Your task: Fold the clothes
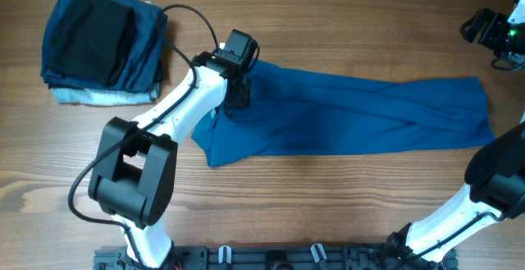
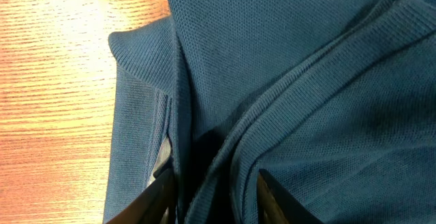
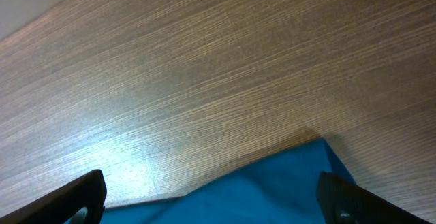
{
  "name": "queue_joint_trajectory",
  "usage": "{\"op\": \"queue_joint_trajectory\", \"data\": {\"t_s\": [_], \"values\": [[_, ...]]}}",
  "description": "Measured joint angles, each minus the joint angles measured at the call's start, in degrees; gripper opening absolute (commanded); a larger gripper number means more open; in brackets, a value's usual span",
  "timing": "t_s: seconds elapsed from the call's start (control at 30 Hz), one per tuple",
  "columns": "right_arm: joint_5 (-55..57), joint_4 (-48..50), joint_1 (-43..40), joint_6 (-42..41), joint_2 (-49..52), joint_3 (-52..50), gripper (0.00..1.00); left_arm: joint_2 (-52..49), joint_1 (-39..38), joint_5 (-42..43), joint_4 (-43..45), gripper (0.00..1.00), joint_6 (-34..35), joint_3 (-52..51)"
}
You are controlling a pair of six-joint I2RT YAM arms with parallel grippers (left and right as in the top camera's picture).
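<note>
**A:** Where do we have the shirt?

**B:** Stretched in a long strip across the middle of the table. Our left gripper is part open around a raised fold at one end. Our right gripper hangs spread wide over the opposite corner, holding nothing.

**A:** It looks like soft, light knit, so we expect sagging and bunching.

**B:** Then we'd take hems and corners, not the middle.
</note>
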State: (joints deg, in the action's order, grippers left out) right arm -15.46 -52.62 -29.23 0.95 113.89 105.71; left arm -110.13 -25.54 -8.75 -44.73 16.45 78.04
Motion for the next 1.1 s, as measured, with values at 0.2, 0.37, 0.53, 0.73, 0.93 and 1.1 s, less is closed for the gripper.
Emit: {"op": "queue_joint_trajectory", "data": {"t_s": [0.2, 0.37, 0.53, 0.73, 0.93, 1.1], "values": [[0.0, 0.0, 0.0, 0.0, 0.0, 0.0, 0.99, 0.0, 0.0, 2.1, -0.5, 0.25, 0.6, 0.0], [0.0, 0.0, 0.0, 0.0, 0.0, 0.0, 0.99, 0.0, 0.0, 2.6, -0.5, 0.26, 0.7, 0.0], [0.0, 0.0, 0.0, 0.0, 0.0, 0.0, 0.99, 0.2, -0.4, 2.6, -0.7, 0.30, 1.8, 0.0], [0.0, 0.0, 0.0, 0.0, 0.0, 0.0, 0.99, 0.2, -4.9, 2.6, -0.6, 0.36, 3.2, 0.0], [0.0, 0.0, 0.0, 0.0, 0.0, 0.0, 1.00, 0.2, -5.8, 2.6, -0.2, 0.39, 3.2, 0.0], [0.0, 0.0, 0.0, 0.0, 0.0, 0.0, 0.99, 0.2, -5.8, 0.2, -0.3, 0.40, 3.2, 0.0]]}}
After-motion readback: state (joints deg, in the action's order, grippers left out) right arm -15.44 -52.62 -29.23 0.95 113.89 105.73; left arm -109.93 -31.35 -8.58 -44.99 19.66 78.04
